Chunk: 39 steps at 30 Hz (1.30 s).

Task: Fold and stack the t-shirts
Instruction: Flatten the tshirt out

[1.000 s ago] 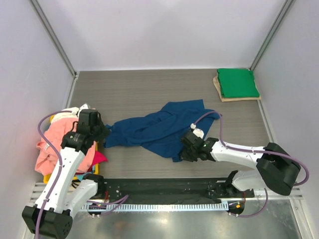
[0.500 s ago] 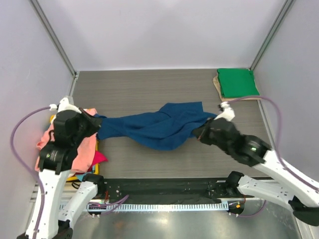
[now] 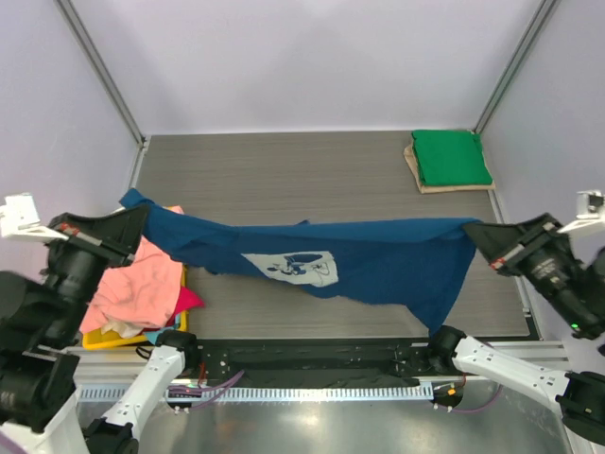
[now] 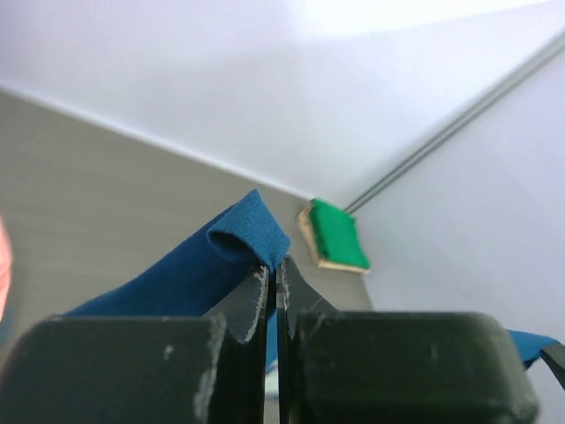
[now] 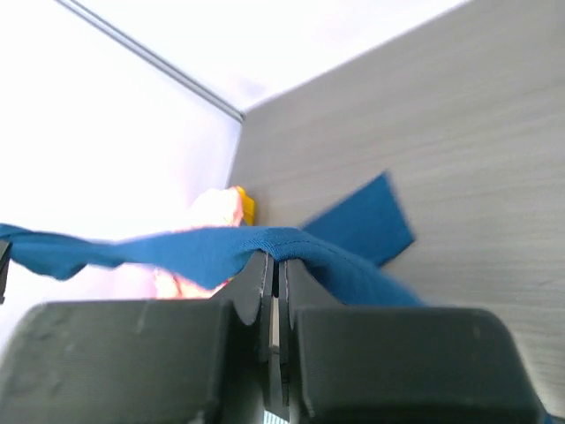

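Above the grey table (image 3: 284, 175) we hold the navy tee (image 3: 378, 265) stretched in the air, print up. Our left gripper (image 3: 140, 216) is clamped on one end, our right gripper (image 3: 470, 231) on the other. The green tee (image 3: 451, 156) lies folded far right.

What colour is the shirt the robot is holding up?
The t-shirt is navy blue with a white cartoon print, best seen in the top external view.

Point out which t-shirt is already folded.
The green t-shirt, a neat flat square in the far right corner. The navy t-shirt hangs stretched out in mid-air; the pink one lies crumpled.
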Available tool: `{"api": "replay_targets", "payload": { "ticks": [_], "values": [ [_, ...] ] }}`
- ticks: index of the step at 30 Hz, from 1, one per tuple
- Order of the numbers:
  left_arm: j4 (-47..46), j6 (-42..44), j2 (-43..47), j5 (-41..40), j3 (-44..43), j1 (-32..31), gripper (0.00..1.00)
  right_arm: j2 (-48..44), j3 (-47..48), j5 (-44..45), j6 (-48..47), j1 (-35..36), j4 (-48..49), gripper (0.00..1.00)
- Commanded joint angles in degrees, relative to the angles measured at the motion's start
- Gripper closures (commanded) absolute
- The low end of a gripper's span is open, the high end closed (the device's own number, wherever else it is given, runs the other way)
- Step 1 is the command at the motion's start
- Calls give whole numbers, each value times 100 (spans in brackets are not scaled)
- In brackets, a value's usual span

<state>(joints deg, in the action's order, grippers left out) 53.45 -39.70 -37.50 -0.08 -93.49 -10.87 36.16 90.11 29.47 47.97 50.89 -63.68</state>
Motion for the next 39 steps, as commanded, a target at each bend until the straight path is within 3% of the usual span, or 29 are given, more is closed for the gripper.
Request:
{"api": "replay_targets", "payload": {
  "ticks": [1,7,13,15,16,17,18,19,20,21,22,23,25,26,28,33,39],
  "values": [
    [-326,349,-275,569,-844,24,100,-13,674,497,-436,8,-373,99],
    [121,455,-1794,535,-2214,15,100,1056,1430,1507,-1026,26,-312,99],
    [815,691,-4359,359,-2840,24,100,2516,1413,3720,-1157,229,-58,99],
    [921,814,-5184,490,-3174,76,100,3272,1396,3253,-1742,-383,661,99],
    [921,867,-6068,648,-3358,146,99,3553,1291,1317,-1781,-2058,899,99],
    [930,850,-6660,849,-3595,373,99,4060,1134,410,-1791,-2745,1214,99],
    [991,815,-7231,1104,-4310,471,92,4527,1071,-312,-1756,-3378,1661,99],
    [1322,702,-8559,1341,-4866,690,77,5001,1349,-841,-1625,-3863,1683,99],
    [1256,492,-8973,1770,-5324,805,52,5502,1665,-1108,-1615,-4024,1614,99],
    [1055,333,-9194,2061,-5294,893,42,6664,2086,-1276,-1606,-4113,1143,93],
    [1114,297,-9379,2195,-5363,938,34,7085,2864,-1382,-1728,-4131,878,72],
    [1193,444,-9486,2005,-5468,886,17,7437,3098,-1470,-1773,-4062,631,40],
    [950,682,-9207,1574,-4822,728,12,7547,2805,-1453,-1852,-3965,803,28],
    [548,779,-8770,1494,-4479,640,6,7415,2524,-1540,-1913,-3930,1213,12],
    [281,841,-8399,1283,-3652,613,5,7002,1778,-1646,-1887,-3920,1524,2],
    [-149,1157,-7317,782,-1993,289,6,6151,302,-1821,-1773,-3885,1990,1],
    [-958,1027,-6964,430,-312,-274,8,5726,-1108,-2200,-1703,-3868,2773,1]
  ]
}}
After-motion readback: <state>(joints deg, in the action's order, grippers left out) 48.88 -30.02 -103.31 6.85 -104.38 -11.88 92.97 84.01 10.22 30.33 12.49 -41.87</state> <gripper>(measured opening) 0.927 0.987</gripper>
